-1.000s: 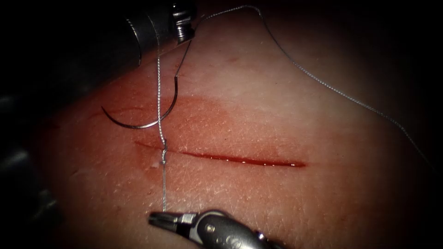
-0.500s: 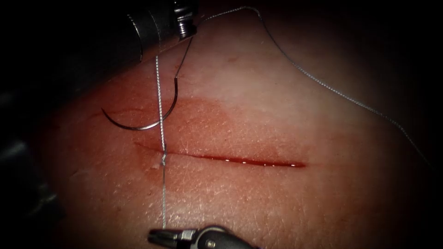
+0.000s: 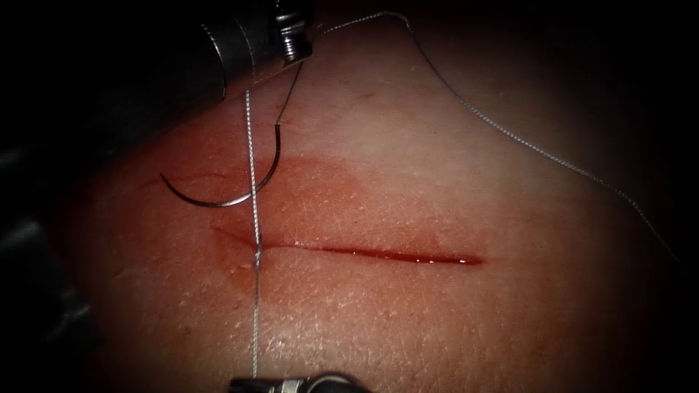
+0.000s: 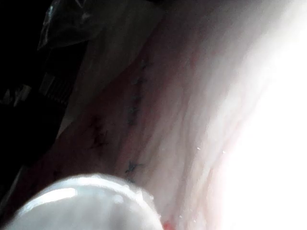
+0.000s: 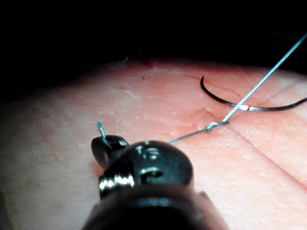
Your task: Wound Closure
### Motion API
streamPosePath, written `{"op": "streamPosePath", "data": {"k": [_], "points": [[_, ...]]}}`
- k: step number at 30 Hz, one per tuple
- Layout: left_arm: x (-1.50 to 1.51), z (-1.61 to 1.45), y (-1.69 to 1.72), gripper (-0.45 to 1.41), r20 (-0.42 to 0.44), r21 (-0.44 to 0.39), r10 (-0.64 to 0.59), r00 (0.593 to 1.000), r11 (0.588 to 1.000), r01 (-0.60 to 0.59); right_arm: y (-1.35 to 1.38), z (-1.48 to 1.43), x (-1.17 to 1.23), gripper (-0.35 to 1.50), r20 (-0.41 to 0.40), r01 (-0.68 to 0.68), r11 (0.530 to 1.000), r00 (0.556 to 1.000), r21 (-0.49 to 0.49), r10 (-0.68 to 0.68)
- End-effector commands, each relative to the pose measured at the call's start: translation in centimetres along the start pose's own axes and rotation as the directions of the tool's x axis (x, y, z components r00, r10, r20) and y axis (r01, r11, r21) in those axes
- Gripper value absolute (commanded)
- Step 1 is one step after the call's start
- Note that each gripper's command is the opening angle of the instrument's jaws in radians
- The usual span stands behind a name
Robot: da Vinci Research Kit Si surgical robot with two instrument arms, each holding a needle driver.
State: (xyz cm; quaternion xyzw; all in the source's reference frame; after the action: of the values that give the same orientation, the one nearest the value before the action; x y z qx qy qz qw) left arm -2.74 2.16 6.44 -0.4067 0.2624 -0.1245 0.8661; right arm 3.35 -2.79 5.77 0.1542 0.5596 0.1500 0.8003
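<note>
Endoscope view: the needle (image 3: pixel 226 191) lies free on the tissue (image 3: pixel 437 182), above the left end of the cut (image 3: pixel 364 252), its curve open upward and held by neither tool. It is not in the tissue. The thread (image 3: pixel 252 182) runs from the needle's blunt end up to the left gripper (image 3: pixel 295 47) at the top edge, and a second strand drops straight from there, crosses over the needle's curve, and meets the knot (image 3: pixel 256 255) sitting at the cut's left end. Below the knot the strand runs taut to the right gripper (image 3: pixel 255 381) at the bottom edge. A long loose length of thread arcs away across the tissue to the right. Red fluid (image 3: pixel 320 196) stains the tissue around and above the cut.

In the right wrist view the right gripper (image 5: pixel 103 143) is pressed together on the thread, a short tail poking out past it. The left gripper holds thread taut, though I cannot tell how its jaws stand.
</note>
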Motion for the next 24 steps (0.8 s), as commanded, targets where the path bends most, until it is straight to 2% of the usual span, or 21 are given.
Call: {"op": "streamPosePath", "data": {"k": [1, 18, 22, 23, 24], "points": [[-0.05, 0.01, 0.15, -0.45, -0.001, -0.003, -0.008, 1.0, 1.0, 0.008, 0.05, 0.03, 0.08, -0.35, -0.007, 0.002, 1.0, 1.0, 0.001, -0.002], [0.02, 0.07, 0.24, -0.45, -0.006, -0.012, -0.012, 1.0, 1.0, 0.012, 0.0, 0.04, 0.04, -0.35, -0.003, -0.003, 1.0, 1.0, 0.013, 0.003], [-0.02, 0.04, 0.21, -0.45, 0.067, -0.016, -0.017, 0.998, 1.0, 0.018, 0.01, 0.04, 0.05, -0.35, -0.003, -0.003, 1.0, 1.0, 0.016, 0.003], [-0.03, 0.03, 0.19, -0.45, 0.115, -0.017, -0.034, 0.993, 0.999, 0.036, 0.01, 0.03, 0.05, -0.35, -0.003, -0.003, 1.0, 1.0, 0.016, 0.003], [-0.05, 0.01, 0.16, -0.45, 0.199, -0.005, -0.04, 0.979, 0.999, 0.042, 0.01, 0.02, 0.05, -0.35, -0.003, -0.004, 1.0, 1.0, 0.017, 0.004]]}}
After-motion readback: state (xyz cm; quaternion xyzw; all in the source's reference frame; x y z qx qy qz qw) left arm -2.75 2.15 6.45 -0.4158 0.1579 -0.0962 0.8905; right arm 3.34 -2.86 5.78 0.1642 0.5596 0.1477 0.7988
